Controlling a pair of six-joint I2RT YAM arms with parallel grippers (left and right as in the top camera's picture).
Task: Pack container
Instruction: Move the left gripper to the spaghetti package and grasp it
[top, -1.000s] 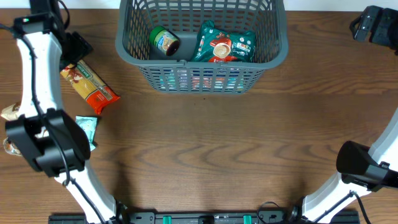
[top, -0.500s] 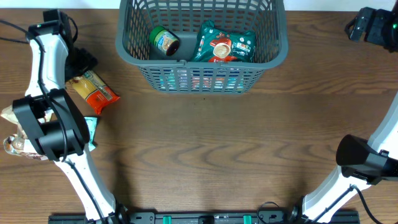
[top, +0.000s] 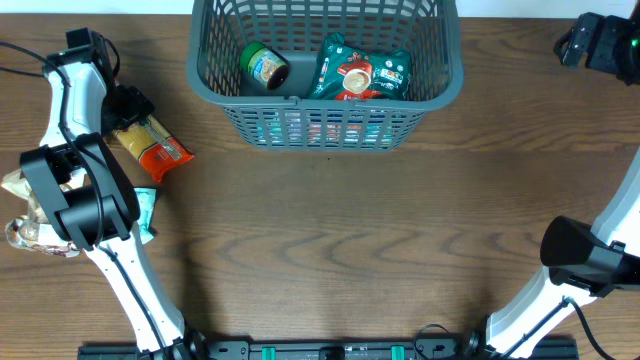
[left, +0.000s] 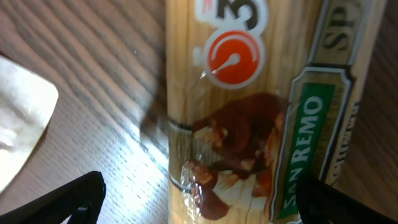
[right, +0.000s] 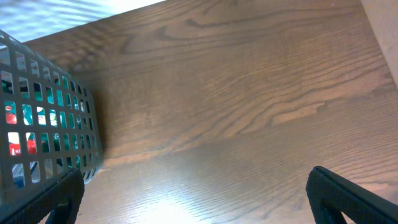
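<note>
The dark grey slatted container (top: 205, 78) stands at the back middle and holds a green-lidded jar (top: 264, 66) and green snack packets (top: 360, 72); its wall shows in the right wrist view (right: 43, 118). A spaghetti packet (top: 150, 145) lies on the table at the left. My left gripper (top: 130, 105) is open right above its far end, the packet (left: 249, 112) filling the left wrist view between the fingertips (left: 199, 202). My right gripper (top: 585, 45) is open and empty at the far right, above bare table (right: 199, 199).
A teal packet (top: 143, 205) lies under the left arm. Pale wrapped items (top: 20, 185) and a clear bag (top: 30, 235) sit at the left edge. The brown wooden table (top: 350, 230) spreads in front of the container.
My left arm has come slightly toward the front and lowered its gripper over the far end of the spaghetti packet. The right gripper shifted slightly left.
</note>
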